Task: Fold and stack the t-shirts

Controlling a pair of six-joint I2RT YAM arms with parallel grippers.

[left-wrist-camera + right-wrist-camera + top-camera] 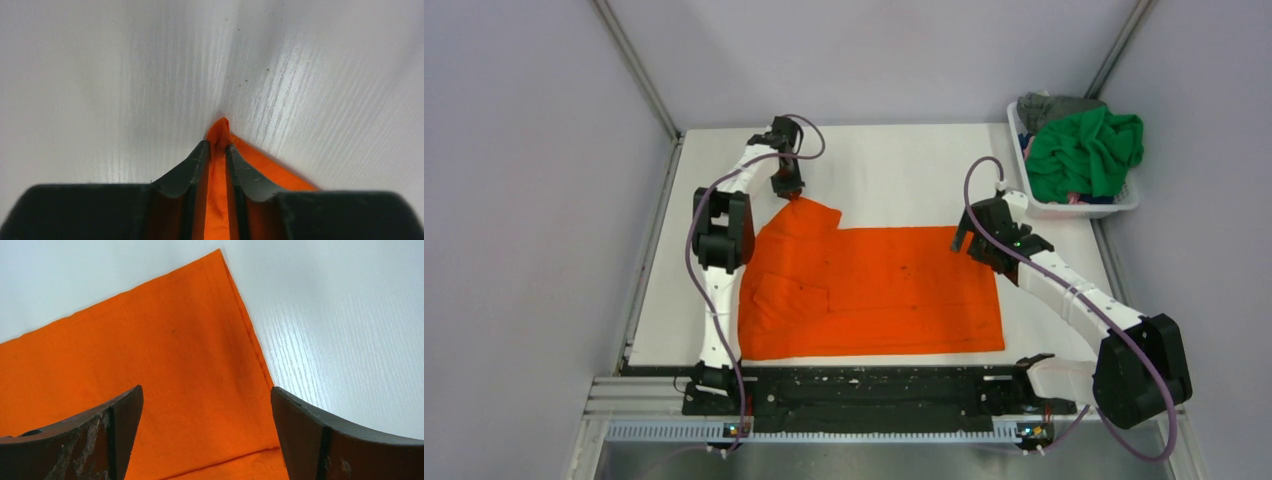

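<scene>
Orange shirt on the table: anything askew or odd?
The bright orange cloth t-shirt has one sleeve folded onto its body at left, the other sticking out far-left, its tip pinched by the left gripper. A few small dark specks on the cloth; no damage visible.

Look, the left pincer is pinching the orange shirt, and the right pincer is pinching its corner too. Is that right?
Not quite. The right pincer is wide open over the orange shirt corner, gripping nothing; the right wrist view shows it. The left pincer is pinching the shirt.
</scene>
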